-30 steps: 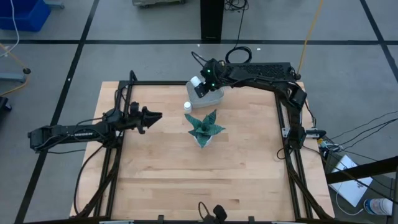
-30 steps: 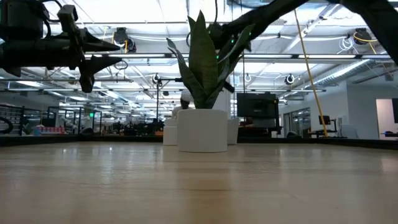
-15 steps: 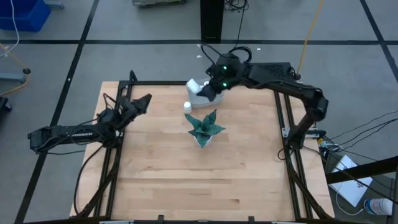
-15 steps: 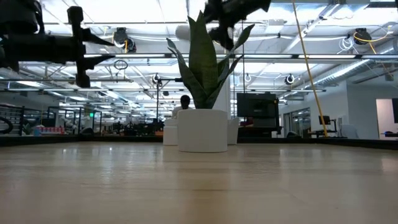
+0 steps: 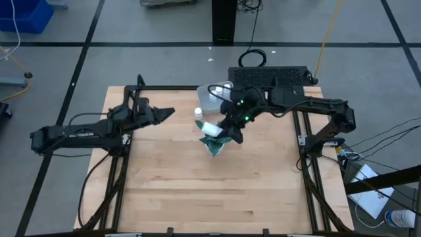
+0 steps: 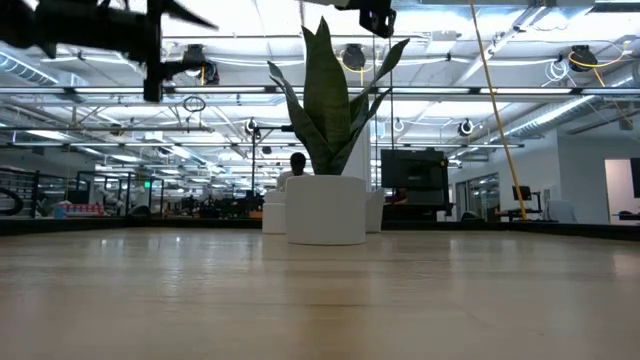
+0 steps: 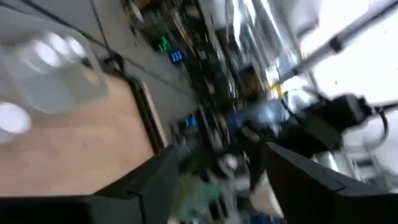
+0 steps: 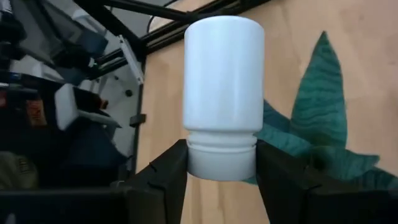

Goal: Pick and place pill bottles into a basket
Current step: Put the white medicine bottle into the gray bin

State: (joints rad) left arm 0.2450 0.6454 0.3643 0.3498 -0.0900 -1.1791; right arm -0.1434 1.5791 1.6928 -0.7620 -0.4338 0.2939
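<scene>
My right gripper (image 5: 217, 128) is shut on a white pill bottle (image 5: 208, 126), high over the green spiky plant (image 5: 217, 137) in its white pot (image 6: 325, 208). The pale basket (image 5: 217, 97) stands beyond the plant on the table's far side, with white bottles inside (image 7: 57, 46). Another bottle (image 5: 198, 112) stands on the wood beside the basket's near left corner. My left gripper (image 5: 166, 113) is open and empty, raised over the table's left part, pointing toward the basket. My right gripper pinches the bottle at its cap end (image 8: 221, 160) between its two fingers (image 8: 163, 182), one on each side. The white body (image 8: 224, 74) sticks out forward past the fingertips. The bottle lies about level, lifted clear above the plant's leaves.
The plant's tall leaves (image 6: 328, 95) rise in the table's middle, right under my right gripper. A black frame rail (image 5: 299, 141) runs round the table. Bare wood lies on the near half (image 5: 210, 191). A large blue bin (image 5: 26, 14) stands on the floor, far left.
My right gripper has gone up and from the basket toward the table's near edge, carrying the white bottle over the plant. My left gripper has risen and swung a little over the left part of the table.
</scene>
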